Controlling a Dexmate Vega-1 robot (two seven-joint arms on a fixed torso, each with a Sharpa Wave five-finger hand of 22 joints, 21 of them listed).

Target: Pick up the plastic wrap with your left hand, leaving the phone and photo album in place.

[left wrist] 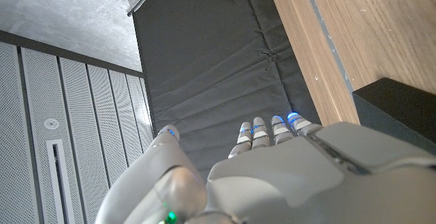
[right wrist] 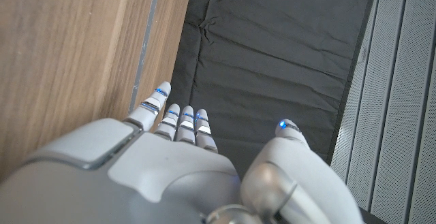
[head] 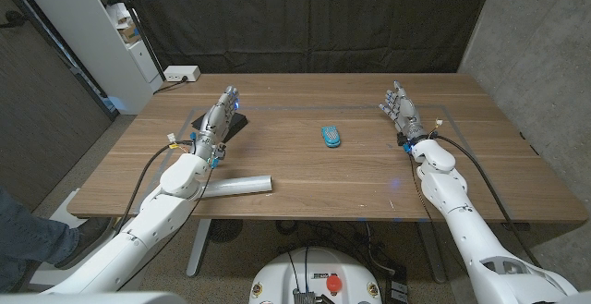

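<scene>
The left hand (head: 222,115) holds nothing, its fingers (left wrist: 262,130) straight and slightly apart, stretched out over a dark flat book (head: 205,122) on the wooden table (head: 351,179). Nearer the robot, beside the left forearm, the roll of plastic wrap (head: 236,186) lies on its side close to the table's front edge. A small blue phone (head: 331,136) sits near the table's middle. The right hand (head: 403,112) is likewise empty with fingers spread, well off to the right
</scene>
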